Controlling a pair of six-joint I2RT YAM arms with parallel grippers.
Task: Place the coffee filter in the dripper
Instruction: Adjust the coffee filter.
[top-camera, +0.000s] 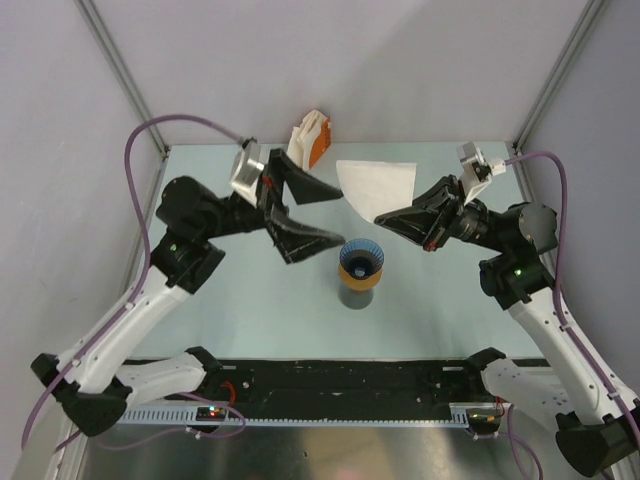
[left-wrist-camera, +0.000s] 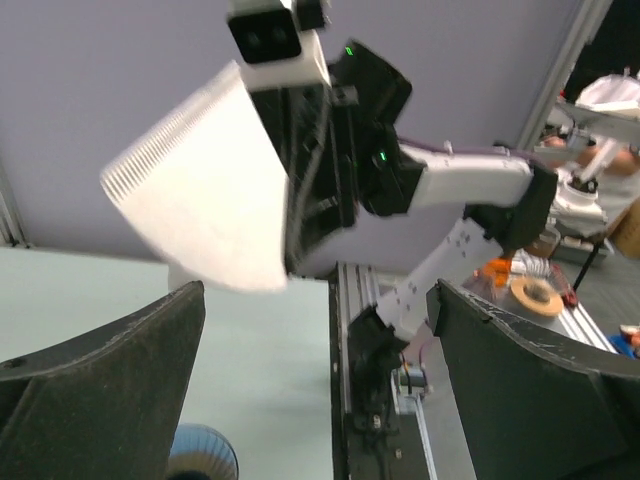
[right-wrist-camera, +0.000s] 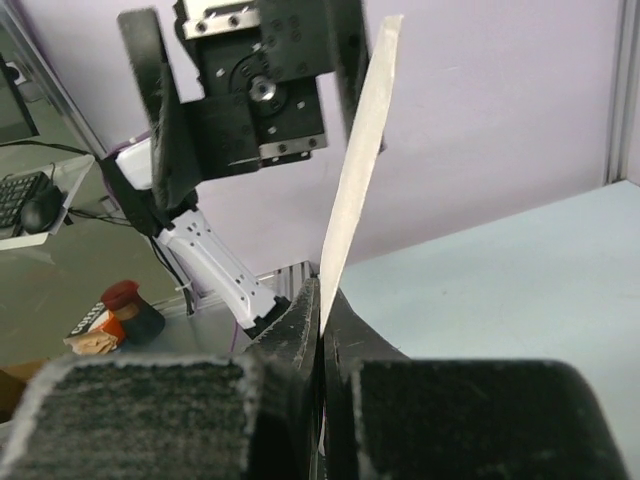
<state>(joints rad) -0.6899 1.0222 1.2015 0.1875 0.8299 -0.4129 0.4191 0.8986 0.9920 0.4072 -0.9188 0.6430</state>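
The white fan-shaped coffee filter (top-camera: 378, 183) hangs in the air behind the dripper, pinched at its lower corner by my shut right gripper (top-camera: 381, 217). In the right wrist view the filter (right-wrist-camera: 360, 170) stands edge-on out of the shut jaws of that gripper (right-wrist-camera: 322, 300). The blue ribbed dripper (top-camera: 361, 258) sits on a dark cup with an orange ring (top-camera: 357, 286) at mid table. My left gripper (top-camera: 343, 215) is open just left of the filter, holding nothing. From the left wrist, the filter (left-wrist-camera: 205, 195) is ahead of the open gripper (left-wrist-camera: 318, 295), with the dripper (left-wrist-camera: 200, 455) below.
An orange and white holder (top-camera: 312, 140) stands at the table's back edge. The frame posts (top-camera: 120, 70) rise at the back corners. A black rail (top-camera: 340, 385) runs along the near edge between the arm bases.
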